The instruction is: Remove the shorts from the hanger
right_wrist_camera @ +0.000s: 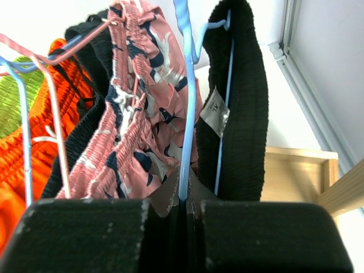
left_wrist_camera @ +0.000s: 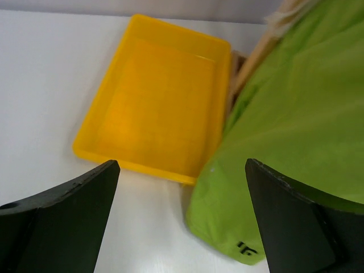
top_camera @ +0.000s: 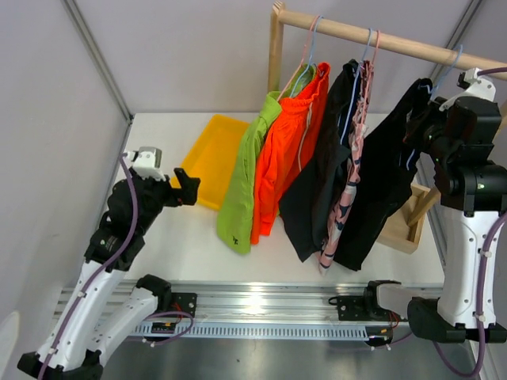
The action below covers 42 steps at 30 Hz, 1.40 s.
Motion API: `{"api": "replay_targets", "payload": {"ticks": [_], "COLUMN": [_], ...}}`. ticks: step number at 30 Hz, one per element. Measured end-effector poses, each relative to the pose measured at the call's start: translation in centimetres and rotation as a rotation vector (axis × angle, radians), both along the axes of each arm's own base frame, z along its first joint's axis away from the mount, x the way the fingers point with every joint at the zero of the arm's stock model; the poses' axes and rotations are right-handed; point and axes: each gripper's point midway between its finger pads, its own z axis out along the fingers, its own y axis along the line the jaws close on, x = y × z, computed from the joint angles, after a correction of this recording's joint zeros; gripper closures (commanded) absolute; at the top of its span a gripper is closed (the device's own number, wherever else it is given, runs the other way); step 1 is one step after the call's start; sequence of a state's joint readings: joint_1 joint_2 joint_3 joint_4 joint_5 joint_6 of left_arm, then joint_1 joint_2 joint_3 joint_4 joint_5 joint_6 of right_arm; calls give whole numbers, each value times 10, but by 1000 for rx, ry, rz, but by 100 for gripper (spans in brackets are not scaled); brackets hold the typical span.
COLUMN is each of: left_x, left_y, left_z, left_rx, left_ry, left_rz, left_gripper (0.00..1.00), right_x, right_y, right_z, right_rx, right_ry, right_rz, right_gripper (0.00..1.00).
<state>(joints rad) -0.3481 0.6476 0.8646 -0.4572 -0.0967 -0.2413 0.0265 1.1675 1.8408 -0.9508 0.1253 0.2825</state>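
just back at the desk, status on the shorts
left claw open by yellow tray. right claw shut on blue hanger. five shorts all hung. rail crowded.

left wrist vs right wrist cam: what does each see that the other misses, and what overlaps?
Left wrist only: yellow tray, open left gripper. Right wrist only: pink shorts, black shorts, orange shorts, wooden box, right gripper shut on a blue hanger. Both: the green shorts, hem in the left wrist view, waistband in the right.
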Motion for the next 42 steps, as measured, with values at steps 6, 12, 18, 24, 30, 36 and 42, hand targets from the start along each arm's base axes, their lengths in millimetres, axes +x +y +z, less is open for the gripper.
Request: {"api": "replay_targets", "payload": {"ticks": [6, 12, 18, 24, 30, 36, 42], "left_x": [-34, -128, -181, -175, -160, -144, -135], "left_y": [-87, -177, -295, -402, -437, -444, -460], "left_z": [90, 198, 178, 65, 47, 94, 98], "left_rx": [-64, -208, -167, 52, 103, 5, 0], "left_ry": [-123, -321, -287, -124, -139, -235, -261], "left_rz": [-390, -868, -1113, -1117, -1040, -945, -902], "left_gripper": [1, 1, 1, 1, 1, 1, 1], "right_x": [-18, -32, -24, -12, -21, -28, -35], "right_y": [7, 23, 33, 35, 32, 31, 31], "right_z": [34, 46, 25, 11, 14, 10, 7], "right_rx": [-6, 32, 46, 44, 38, 36, 42], "right_ry": [-63, -104, -48, 9, 10, 27, 31], "right_rz": [36, 96, 116, 101, 86, 86, 90], "right_gripper": [100, 100, 100, 100, 100, 100, 100]}}
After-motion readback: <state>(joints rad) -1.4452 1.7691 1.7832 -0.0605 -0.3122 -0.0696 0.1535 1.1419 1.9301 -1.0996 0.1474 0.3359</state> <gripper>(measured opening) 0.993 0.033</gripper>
